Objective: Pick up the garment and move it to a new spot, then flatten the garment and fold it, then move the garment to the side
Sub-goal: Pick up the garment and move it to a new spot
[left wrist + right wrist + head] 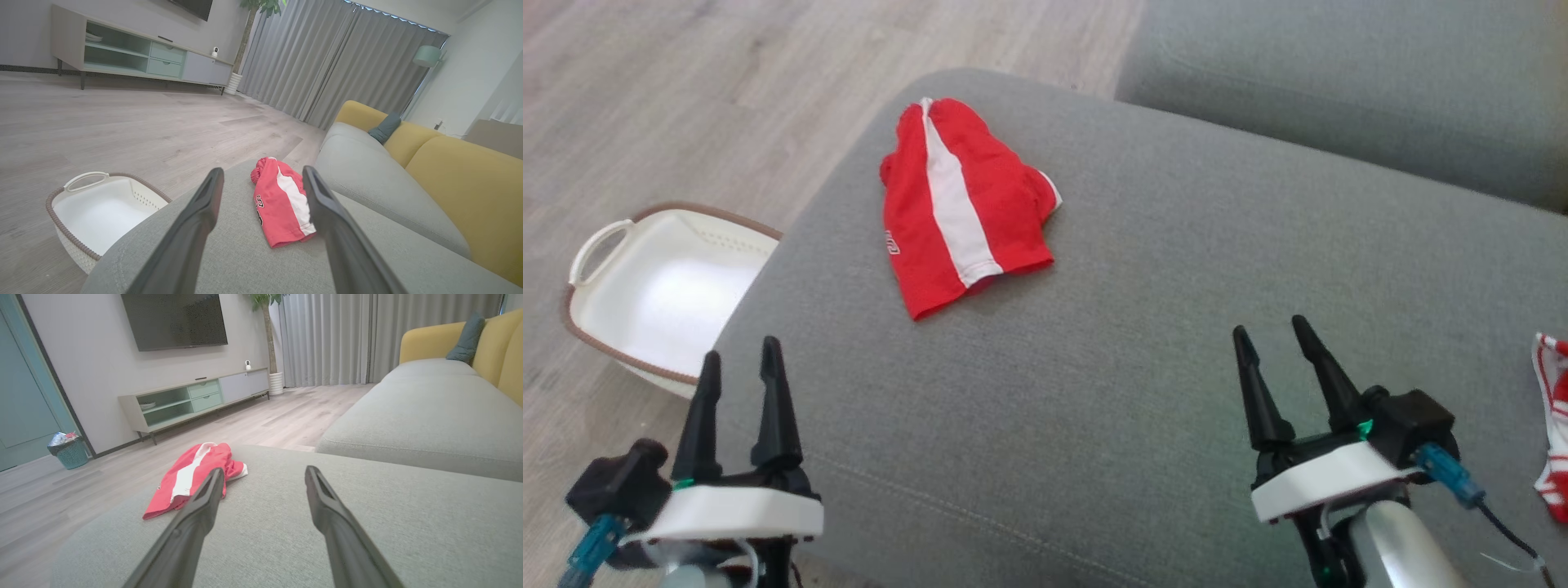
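The garment (pixel 960 204) is a pair of red shorts with a white side stripe, lying loosely crumpled near the far left corner of the grey sofa cushion (pixel 1111 343). It also appears ahead of the fingers in the left wrist view (pixel 280 202) and to the left in the right wrist view (pixel 192 475). My left gripper (pixel 739 359) hovers open over the cushion's near left edge, well short of the garment. My right gripper (pixel 1274 335) is open above the cushion's near right part, empty.
A white laundry basket (pixel 645 286) with a brown rim stands on the wood floor left of the sofa. Another red and white piece of cloth (pixel 1553 416) lies at the right edge. A second grey cushion (pixel 1339 73) sits behind, with yellow backrests (pixel 461 175).
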Tool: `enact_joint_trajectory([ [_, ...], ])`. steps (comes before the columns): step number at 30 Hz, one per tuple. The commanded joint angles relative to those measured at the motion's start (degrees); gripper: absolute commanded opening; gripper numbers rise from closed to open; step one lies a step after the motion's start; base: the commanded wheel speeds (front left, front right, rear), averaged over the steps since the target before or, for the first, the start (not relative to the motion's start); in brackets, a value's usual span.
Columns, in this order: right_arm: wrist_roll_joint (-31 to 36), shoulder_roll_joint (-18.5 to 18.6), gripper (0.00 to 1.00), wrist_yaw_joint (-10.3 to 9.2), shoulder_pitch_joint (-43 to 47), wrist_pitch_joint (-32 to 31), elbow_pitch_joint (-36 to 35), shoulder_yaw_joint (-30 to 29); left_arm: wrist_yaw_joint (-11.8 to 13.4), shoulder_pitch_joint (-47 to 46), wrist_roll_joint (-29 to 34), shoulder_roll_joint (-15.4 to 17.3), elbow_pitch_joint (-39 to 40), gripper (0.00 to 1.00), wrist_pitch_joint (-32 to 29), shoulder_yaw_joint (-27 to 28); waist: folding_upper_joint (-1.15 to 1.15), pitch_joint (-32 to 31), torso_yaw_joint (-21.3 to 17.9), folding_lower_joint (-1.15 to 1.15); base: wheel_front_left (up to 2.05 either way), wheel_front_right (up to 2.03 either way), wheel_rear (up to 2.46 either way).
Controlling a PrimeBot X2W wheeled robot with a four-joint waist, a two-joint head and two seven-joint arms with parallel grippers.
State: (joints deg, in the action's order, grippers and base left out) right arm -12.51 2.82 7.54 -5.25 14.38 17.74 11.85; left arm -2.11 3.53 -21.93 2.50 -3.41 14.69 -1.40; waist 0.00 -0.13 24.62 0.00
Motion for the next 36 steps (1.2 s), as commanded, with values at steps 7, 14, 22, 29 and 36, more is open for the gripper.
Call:
enact_joint_trajectory([
  [7, 3.54, 0.06, 1.00, -0.05, -3.58, 0.62, -2.51, -2.73, -2.24, -7.49, 1.74, 1.01, -1.36, 1.00, 0.31, 4.12, 0.00, 5.68, -3.91, 0.00, 0.00, 0.00, 0.00],
  [14, 7.41, 0.06, 1.00, -0.05, -7.03, -0.03, -4.92, -8.57, -4.67, -20.76, 1.15, 7.17, -12.57, 1.00, -6.92, 0.16, 0.00, 11.93, -7.52, 0.00, 0.00, 0.00, 0.00],
  [22, 9.01, 0.06, 1.00, -0.05, -10.13, -0.94, -8.28, -11.60, -5.31, -35.34, -2.48, 13.13, -25.34, 1.00, -21.86, -5.93, 0.00, 17.81, -11.58, 0.00, 0.00, 0.00, 0.00],
  [29, 9.05, 0.06, 1.00, -0.05, -11.14, -0.90, -9.43, -11.68, -5.35, -42.71, -7.04, 16.51, -33.51, 1.00, -29.81, -9.86, 0.00, 20.66, -14.22, 0.00, 0.00, 0.00, 0.00],
  [36, 9.22, 0.06, 1.00, -0.05, -12.28, -0.83, -10.55, -11.81, -5.36, -48.18, -11.40, 19.51, -40.51, 1.00, -35.87, -15.20, 0.00, 23.04, -16.09, 0.00, 0.00, 0.00, 0.00],
])
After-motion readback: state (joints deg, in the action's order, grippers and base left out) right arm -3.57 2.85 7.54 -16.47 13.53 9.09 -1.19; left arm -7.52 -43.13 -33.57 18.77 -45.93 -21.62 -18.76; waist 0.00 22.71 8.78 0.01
